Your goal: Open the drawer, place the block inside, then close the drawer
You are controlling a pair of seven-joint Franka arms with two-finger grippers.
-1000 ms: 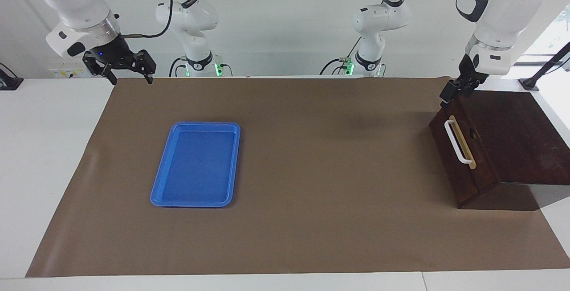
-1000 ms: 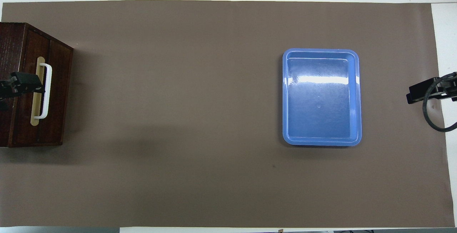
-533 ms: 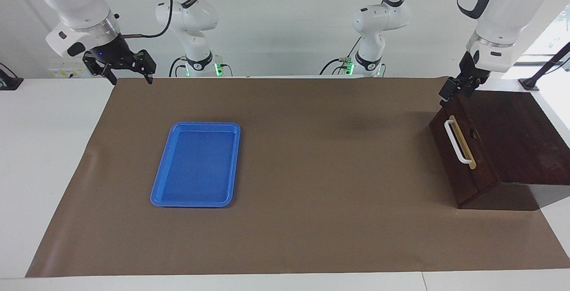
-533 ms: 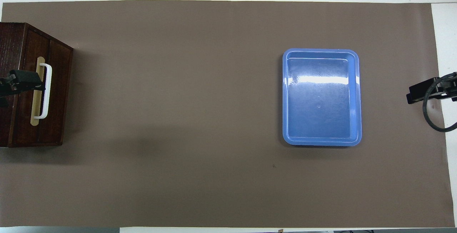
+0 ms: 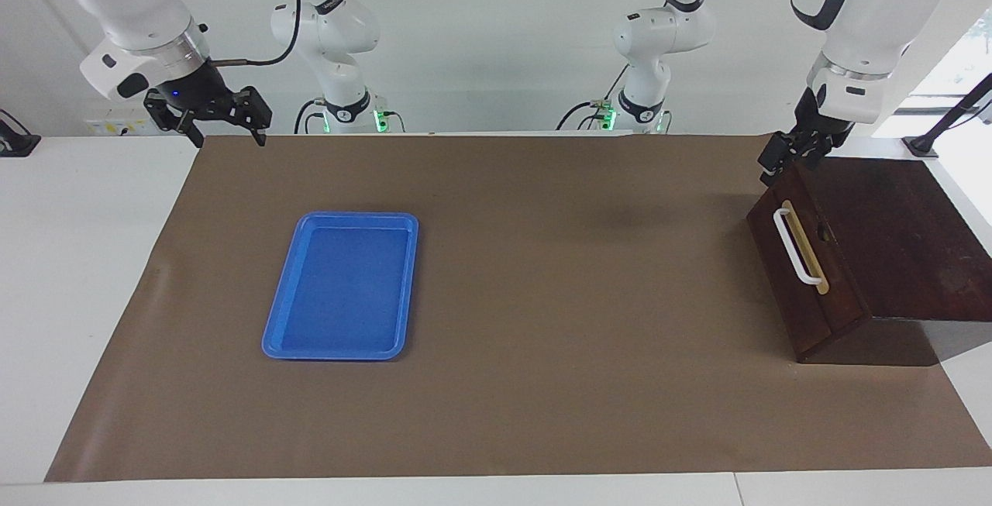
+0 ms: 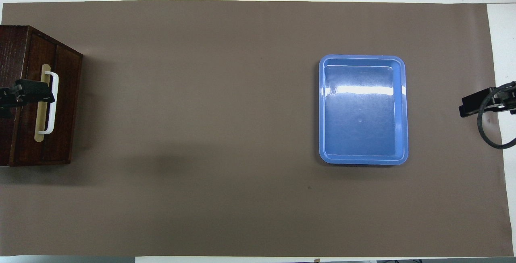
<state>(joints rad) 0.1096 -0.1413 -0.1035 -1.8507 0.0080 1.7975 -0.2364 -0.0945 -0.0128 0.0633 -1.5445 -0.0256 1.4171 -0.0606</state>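
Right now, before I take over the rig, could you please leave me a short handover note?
Left gripper: jaws open, holding nothing, over the top edge of the drawer, above the middle of its white handle.
Right gripper: jaws open, holding nothing, waiting over the middle of the mat's edge at the right arm's end.
Drawer: shut, at the left arm's end.
Block: not in view, and not on the blue tray.
Done: unclear, since the block may be inside the shut drawer.
Left: check that. If it is not inside, the whole job remains.
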